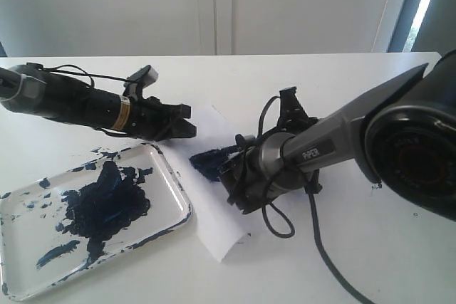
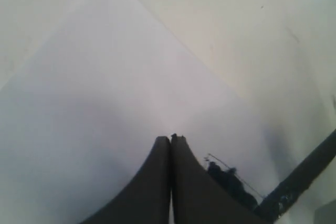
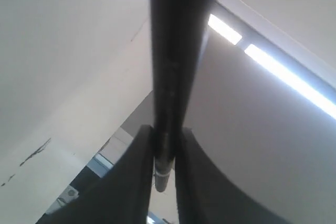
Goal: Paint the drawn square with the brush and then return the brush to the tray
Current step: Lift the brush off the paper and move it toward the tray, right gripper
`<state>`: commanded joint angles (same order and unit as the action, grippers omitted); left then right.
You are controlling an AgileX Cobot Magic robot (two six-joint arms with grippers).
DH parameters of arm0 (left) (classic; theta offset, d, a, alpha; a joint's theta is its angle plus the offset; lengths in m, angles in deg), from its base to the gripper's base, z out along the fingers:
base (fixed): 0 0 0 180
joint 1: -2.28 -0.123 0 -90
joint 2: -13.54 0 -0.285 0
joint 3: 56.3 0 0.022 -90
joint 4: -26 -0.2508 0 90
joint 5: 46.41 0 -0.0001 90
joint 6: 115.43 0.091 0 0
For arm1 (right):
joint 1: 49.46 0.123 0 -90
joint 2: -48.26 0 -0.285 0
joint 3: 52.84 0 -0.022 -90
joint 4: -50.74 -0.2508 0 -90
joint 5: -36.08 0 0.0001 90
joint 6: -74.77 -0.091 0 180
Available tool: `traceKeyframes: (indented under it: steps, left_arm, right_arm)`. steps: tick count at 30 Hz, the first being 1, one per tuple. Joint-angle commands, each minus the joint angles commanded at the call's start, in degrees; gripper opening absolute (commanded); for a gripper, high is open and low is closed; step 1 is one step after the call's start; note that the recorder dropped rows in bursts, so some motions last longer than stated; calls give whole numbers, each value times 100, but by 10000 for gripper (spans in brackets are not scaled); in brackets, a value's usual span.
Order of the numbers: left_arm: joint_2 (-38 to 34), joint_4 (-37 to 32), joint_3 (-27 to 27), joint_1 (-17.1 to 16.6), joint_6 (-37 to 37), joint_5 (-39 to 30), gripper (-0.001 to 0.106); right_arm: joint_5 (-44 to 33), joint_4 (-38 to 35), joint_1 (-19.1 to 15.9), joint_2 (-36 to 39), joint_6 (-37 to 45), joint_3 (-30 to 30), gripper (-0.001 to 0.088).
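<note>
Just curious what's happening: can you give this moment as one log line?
right pincer: shut on brush | left pincer: shut, empty | square: painted dark blue | tray: no brush

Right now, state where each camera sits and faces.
Exterior: off the arms, above the table, looking down at tray, paper, left arm, right arm.
Left wrist: on left arm, facing paper past shut left claw.
Right wrist: on right arm, looking along the brush gripped by right claw.
Shared: exterior and left wrist both show the paper.
</note>
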<state>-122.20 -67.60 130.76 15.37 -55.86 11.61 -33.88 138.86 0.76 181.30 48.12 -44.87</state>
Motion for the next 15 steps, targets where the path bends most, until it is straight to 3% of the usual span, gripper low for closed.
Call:
traceKeyframes:
  steps: [5,11,15]
  left_arm:
    - [22,924,49,-264,1010,1194,0]
    - [306,1062,49,-374,1590,1194,0]
    - [558,896,36,-391,1768,1194,0]
  right_arm:
    - [0,13,-38,-310,-55,0,0]
    - [48,-270,-60,-668,-64,0,0]
    - [495,-784,-60,-1000,-106,0,0]
